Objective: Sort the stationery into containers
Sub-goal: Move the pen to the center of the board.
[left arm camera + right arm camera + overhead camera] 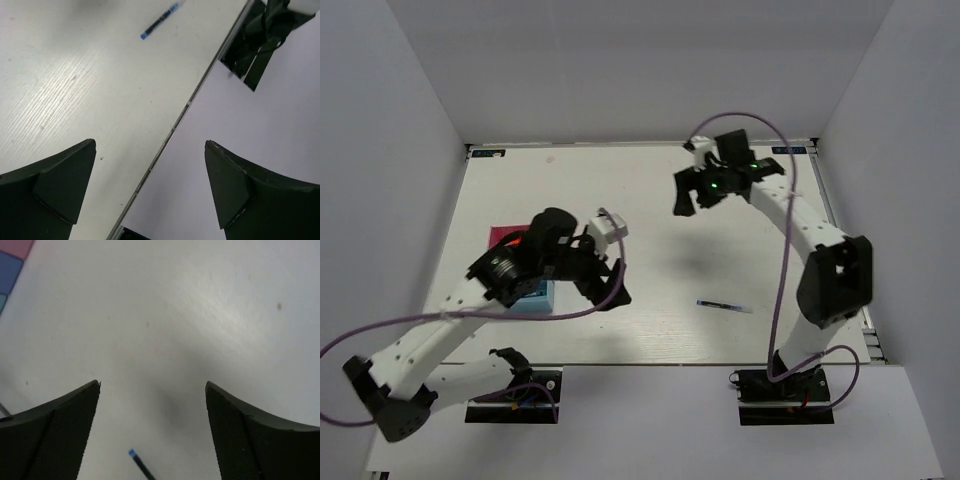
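1. Blue pen [724, 305] lies on the surface [650, 220], well apart from the containers [534, 298].
2. Left gripper [150, 150] and right gripper [152, 387] both spread wide, empty.
3. Risk: a closing gripper could skid the low pen away.

In the top view, the left arm [510, 268] covers most of the pink box [503, 237] and the blue box [536, 298] at left centre, hiding what they hold. The pen [724, 305] at lower right is too small to make out markings. In the right wrist view, the bottom edge cuts the pen off, and the upper left corner cuts off both boxes.
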Robot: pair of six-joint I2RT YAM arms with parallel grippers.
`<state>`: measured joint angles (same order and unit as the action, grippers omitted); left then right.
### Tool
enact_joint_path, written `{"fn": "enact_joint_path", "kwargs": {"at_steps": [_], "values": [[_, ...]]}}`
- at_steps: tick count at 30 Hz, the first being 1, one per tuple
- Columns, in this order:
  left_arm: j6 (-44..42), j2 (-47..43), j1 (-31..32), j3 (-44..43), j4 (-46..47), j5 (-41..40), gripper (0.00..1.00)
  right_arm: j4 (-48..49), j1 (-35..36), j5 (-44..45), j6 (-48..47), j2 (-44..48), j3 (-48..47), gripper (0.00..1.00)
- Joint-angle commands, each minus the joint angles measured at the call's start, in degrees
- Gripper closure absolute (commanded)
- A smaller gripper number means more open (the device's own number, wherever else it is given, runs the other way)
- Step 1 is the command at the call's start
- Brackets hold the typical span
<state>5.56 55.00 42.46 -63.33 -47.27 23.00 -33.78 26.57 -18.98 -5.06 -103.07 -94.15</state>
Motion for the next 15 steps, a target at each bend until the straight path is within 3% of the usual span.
{"fn": "enact_joint_path", "kwargs": {"at_steps": [1,6,15], "values": [[-7.04,7.38,4.20,-1.25,4.81,-0.93,0.00,-6.47,-3.62,-13.70,-3.72,11.20,12.98,0.15],[-15.40,21.88,13.25,-9.17,3.76,-7.87,0.00,-8.85,-9.15,-15.91,-8.74,22.36,23.89,0.66],[-15.49,43.15,12.83,-24.63,0.60,-1.13,0.00,-7.35,-18.46,-12.31,-9.62,32.84,33.24,0.68]]}}
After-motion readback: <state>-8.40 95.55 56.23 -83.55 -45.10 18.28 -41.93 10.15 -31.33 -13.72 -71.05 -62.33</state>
